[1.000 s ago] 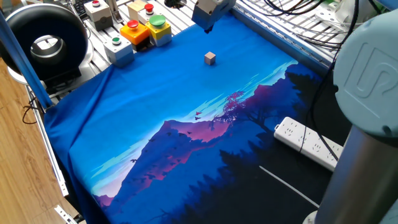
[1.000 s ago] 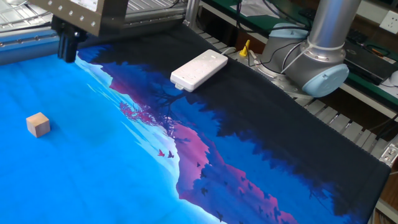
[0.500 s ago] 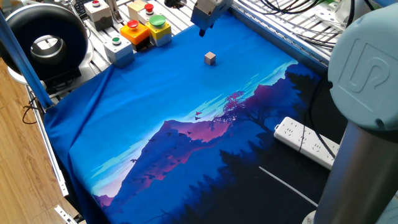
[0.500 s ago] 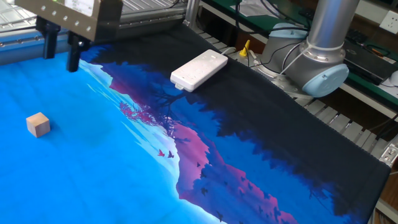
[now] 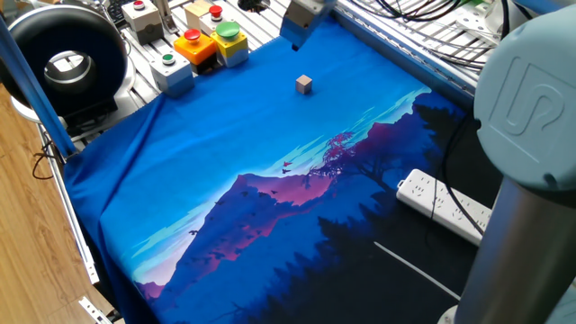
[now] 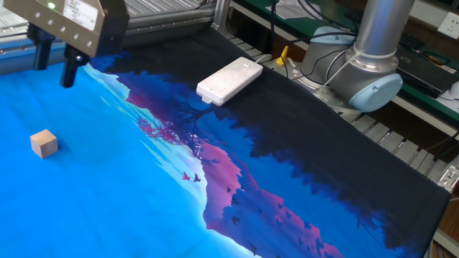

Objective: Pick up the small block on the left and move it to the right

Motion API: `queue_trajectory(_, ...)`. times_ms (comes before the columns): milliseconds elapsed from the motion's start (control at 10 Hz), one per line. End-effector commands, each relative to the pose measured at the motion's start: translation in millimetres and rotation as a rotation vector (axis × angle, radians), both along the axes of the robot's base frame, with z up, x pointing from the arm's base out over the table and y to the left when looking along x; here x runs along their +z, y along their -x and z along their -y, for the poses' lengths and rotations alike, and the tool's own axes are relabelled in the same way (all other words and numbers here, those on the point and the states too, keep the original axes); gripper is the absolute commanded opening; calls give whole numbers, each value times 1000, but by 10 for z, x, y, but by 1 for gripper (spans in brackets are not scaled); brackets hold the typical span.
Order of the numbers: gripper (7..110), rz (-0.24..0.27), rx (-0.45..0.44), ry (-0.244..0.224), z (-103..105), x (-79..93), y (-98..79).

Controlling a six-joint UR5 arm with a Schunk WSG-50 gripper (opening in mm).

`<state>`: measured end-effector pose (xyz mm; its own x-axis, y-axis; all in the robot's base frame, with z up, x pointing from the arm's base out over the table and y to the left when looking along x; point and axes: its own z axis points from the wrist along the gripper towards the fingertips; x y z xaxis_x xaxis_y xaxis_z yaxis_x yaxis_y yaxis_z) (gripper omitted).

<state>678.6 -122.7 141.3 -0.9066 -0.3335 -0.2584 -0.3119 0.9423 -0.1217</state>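
The small block, a tiny tan wooden cube, sits alone on the light-blue part of the printed cloth in one fixed view (image 5: 304, 84) and at the left in the other fixed view (image 6: 44, 143). My gripper (image 5: 292, 42) hangs above the cloth beyond the block, apart from it. In the other fixed view the gripper (image 6: 54, 66) shows two dark fingers (image 6: 69, 73) with a clear gap between them and nothing held. It is up and slightly right of the block there, not touching it.
Grey, orange and yellow button boxes (image 5: 193, 45) stand at the cloth's far left edge beside a black round device (image 5: 63, 54). A white power strip (image 5: 445, 209) lies on the dark side of the cloth, also in the other view (image 6: 229, 79). The arm's base (image 6: 367, 72) stands behind it.
The gripper has moved sideways, leftward in the other fixed view, closer to above the block. Its two fingers now show apart. The block has not moved.
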Motion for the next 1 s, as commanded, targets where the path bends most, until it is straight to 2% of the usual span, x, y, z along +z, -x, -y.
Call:
queue_trajectory(0, 44, -4, 0, 11, 47, 3, 28)
queue_trajectory(300, 44, -10, 0, 2, 25, -2, 42)
queue_trajectory(400, 44, -30, -7, -18, -19, -17, 90)
queue_trajectory(500, 44, -86, -12, -67, -135, -47, 225)
queue_trajectory(600, 44, -147, -23, -80, -162, -72, 376)
queue_trajectory(800, 44, -233, -58, -75, -140, -94, 588)
queue_trajectory(900, 44, -260, -80, -69, -117, -98, 657)
